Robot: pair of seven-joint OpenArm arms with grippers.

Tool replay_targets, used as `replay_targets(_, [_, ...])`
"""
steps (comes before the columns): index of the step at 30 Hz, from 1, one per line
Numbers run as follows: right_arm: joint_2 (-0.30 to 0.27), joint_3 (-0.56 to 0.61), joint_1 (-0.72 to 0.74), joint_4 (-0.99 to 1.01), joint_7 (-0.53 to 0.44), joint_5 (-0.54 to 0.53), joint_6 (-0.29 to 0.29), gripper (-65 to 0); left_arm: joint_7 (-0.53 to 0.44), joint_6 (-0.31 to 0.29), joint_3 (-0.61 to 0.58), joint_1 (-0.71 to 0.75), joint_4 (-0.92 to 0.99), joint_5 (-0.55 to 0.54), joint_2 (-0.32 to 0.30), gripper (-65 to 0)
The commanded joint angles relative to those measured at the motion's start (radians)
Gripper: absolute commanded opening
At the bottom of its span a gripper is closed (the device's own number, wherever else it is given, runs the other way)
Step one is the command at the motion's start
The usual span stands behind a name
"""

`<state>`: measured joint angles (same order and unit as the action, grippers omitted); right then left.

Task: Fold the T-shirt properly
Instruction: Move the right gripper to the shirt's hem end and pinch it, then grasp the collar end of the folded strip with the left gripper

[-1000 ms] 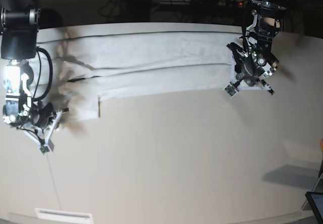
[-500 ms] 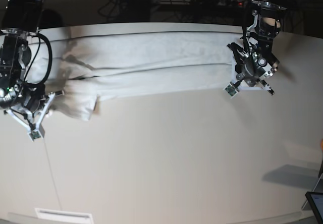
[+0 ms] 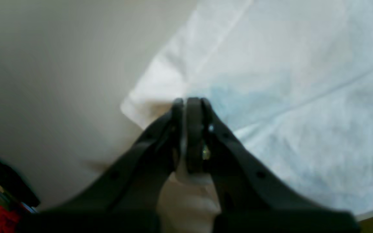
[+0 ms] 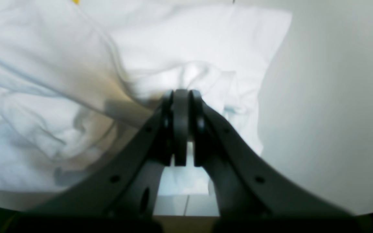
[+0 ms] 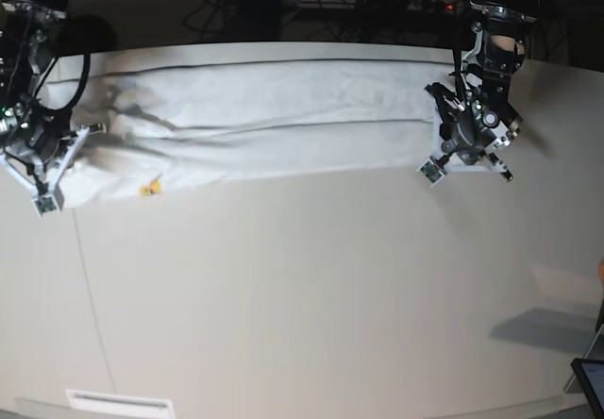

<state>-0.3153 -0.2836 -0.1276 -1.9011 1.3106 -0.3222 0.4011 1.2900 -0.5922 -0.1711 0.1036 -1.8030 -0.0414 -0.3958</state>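
Observation:
The T-shirt (image 5: 274, 117) lies white side up as a long band across the far half of the table, with a small yellow bit of print (image 5: 151, 189) at its near left edge. My left gripper (image 5: 451, 145) is at the band's right end. In the left wrist view this gripper (image 3: 189, 101) is shut on a corner of the T-shirt (image 3: 287, 81), with cloth pinched between its fingers. My right gripper (image 5: 71, 150) is at the left end. The right wrist view shows it (image 4: 181, 94) shut on bunched, wrinkled T-shirt cloth (image 4: 60, 97).
The pale table (image 5: 321, 296) stretches toward the camera from the shirt. Dark cables and a power strip (image 5: 377, 4) lie beyond the far edge. A white strip (image 5: 118, 402) sits at the near left, and a screen corner (image 5: 590, 381) at the near right.
My right gripper moved back and to the left with the shirt's left end, pulling the doubled-over part out into the long band. The left gripper stayed still.

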Motion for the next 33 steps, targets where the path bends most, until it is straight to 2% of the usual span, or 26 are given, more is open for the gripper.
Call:
replay_targets(1, [-0.014,-0.007,-0.001,-0.035,-0.015,-0.004,0.002,-64.9,0.0,0.002,0.005,-0.011,-0.011,0.01,-0.013,-65.0])
replay_targets(9, [0.025,-0.03,-0.059,-0.051,0.013,-0.004,0.003,-64.9,0.0,0.002,0.005,-0.011,-0.011,0.01,-0.015,-65.0])
replay_targets(24, [0.021,-0.024,-0.116,-0.044,0.002,0.002,-0.003,-64.9,0.001,0.002,0.006,-0.011,-0.024,0.01,-0.016,-65.0])
replay_targets(30, [0.025,-0.022,-0.116,-0.044,0.002,0.002,-0.003,-64.9,0.003,0.002,0.015,-0.005,-0.174,0.01,-0.024,-65.0])
replay_targets(33, [0.026,-0.022,-0.116,-0.044,0.002,0.002,-0.003,-64.9,0.046,0.002,0.015,-0.003,-0.195,0.01,-0.036,-65.0])
